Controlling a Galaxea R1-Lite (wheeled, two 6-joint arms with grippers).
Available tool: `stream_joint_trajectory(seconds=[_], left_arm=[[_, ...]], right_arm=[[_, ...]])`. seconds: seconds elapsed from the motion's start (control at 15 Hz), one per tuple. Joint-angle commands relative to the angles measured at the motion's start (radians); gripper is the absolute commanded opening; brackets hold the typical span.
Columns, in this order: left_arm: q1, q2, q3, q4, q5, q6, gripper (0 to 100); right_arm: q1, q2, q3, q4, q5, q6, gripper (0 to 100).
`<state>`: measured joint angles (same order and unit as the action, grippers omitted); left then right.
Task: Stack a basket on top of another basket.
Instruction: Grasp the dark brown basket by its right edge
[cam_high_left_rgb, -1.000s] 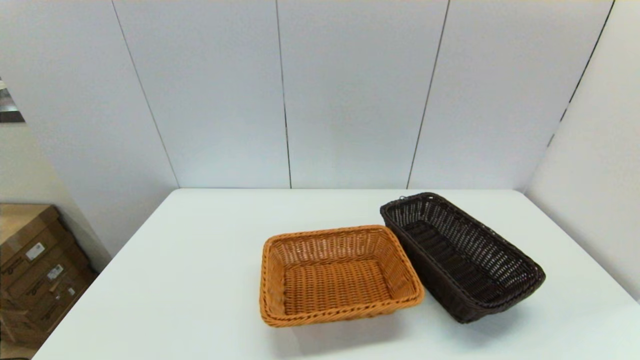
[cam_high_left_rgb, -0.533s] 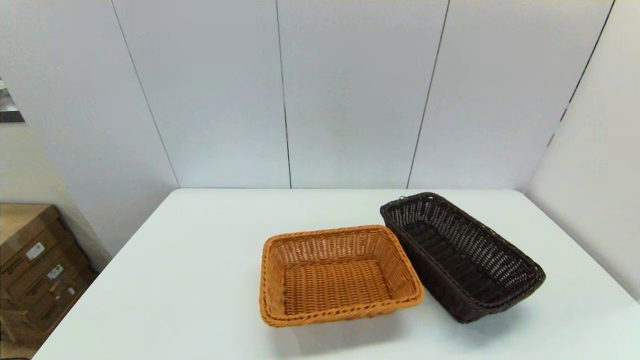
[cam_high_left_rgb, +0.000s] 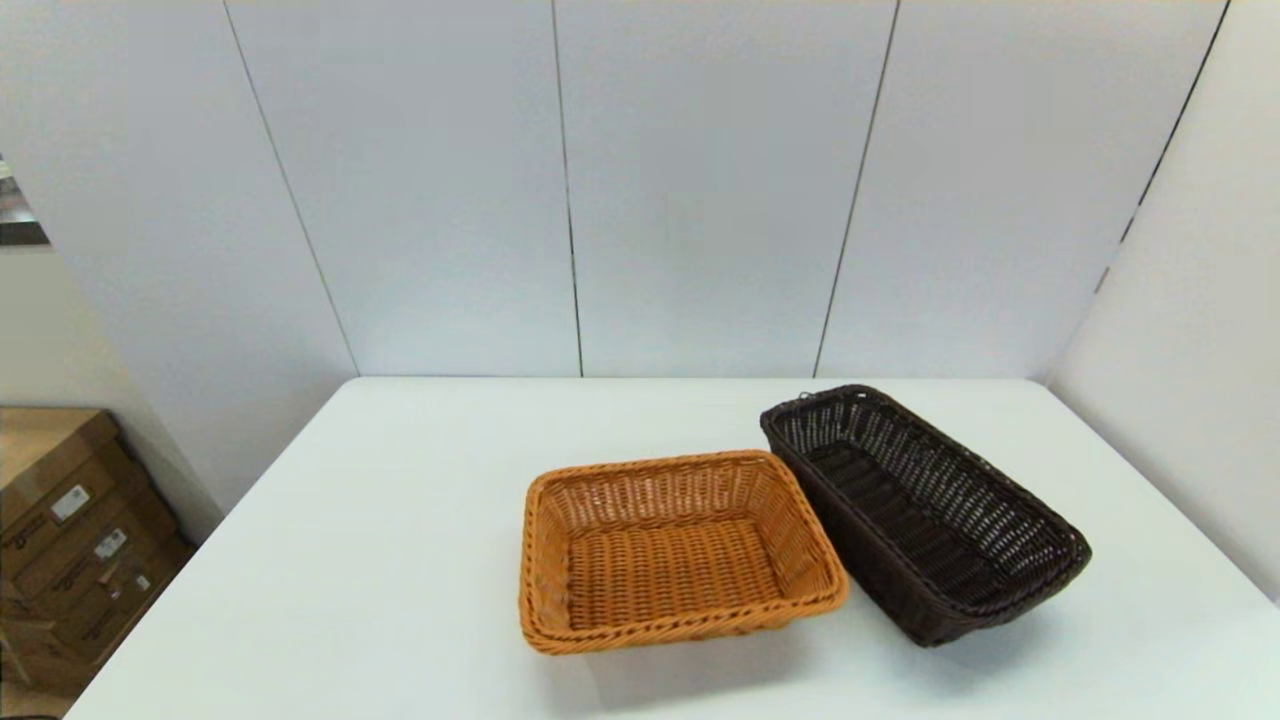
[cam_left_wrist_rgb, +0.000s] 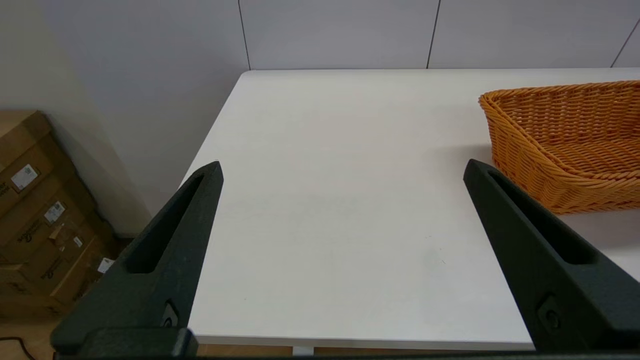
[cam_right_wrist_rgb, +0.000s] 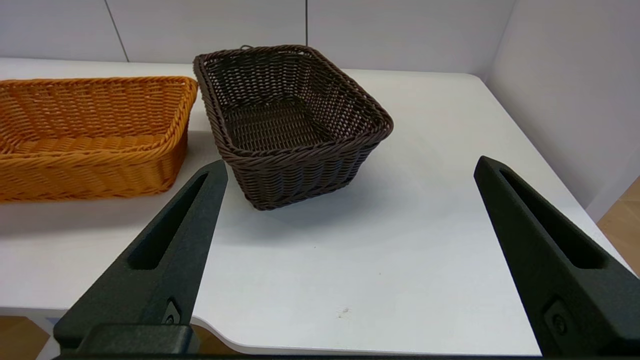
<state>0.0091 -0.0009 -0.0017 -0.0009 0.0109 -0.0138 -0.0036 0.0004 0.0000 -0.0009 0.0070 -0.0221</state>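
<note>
Neither basket is shifting since a second ago.
We are holding left gripper (cam_left_wrist_rgb: 342, 168) and right gripper (cam_right_wrist_rgb: 350, 165) spread wide, empty, near dark basket (cam_high_left_rgb: 922, 510) touching orange-tan basket (cam_high_left_rgb: 672, 550).

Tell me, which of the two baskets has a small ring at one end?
The dark brown basket, on the robot's right, has the ring on its far end. The orange-tan basket beside it shows no ring, only a braided rim.

Dark brown basket (cam_high_left_rgb: 925, 512) on the right, empty, upright, turned at a slant, orange basket (cam_high_left_rgb: 675, 548) just left of it, empty, rims about touching, not stacked
</note>
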Motion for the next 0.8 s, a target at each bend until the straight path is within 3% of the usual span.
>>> stream_joint_trajectory(seconds=[0.07, 0.2, 0.4, 0.67, 0.8], left_arm=[[0.002, -0.001, 0.003, -0.001, 0.0, -0.003, 100], [0.002, -0.001, 0.003, -0.001, 0.0, -0.011, 100], [0.0, -0.001, 0.003, 0.001, 0.0, -0.014, 100], [0.002, -0.001, 0.003, -0.001, 0.0, -0.011, 100], [0.0, -0.001, 0.003, -0.001, 0.001, -0.014, 100]], right_arm=[[-0.001, -0.002, 0.002, -0.002, -0.005, -0.004, 100], [-0.001, -0.002, -0.031, 0.022, -0.01, -0.012, 100], [-0.003, 0.118, -0.278, 0.237, -0.009, -0.01, 100], [-0.061, 0.484, -0.534, 0.269, -0.018, 0.027, 100], [-0.076, 0.67, -0.641, 0.355, -0.013, 0.045, 100]])
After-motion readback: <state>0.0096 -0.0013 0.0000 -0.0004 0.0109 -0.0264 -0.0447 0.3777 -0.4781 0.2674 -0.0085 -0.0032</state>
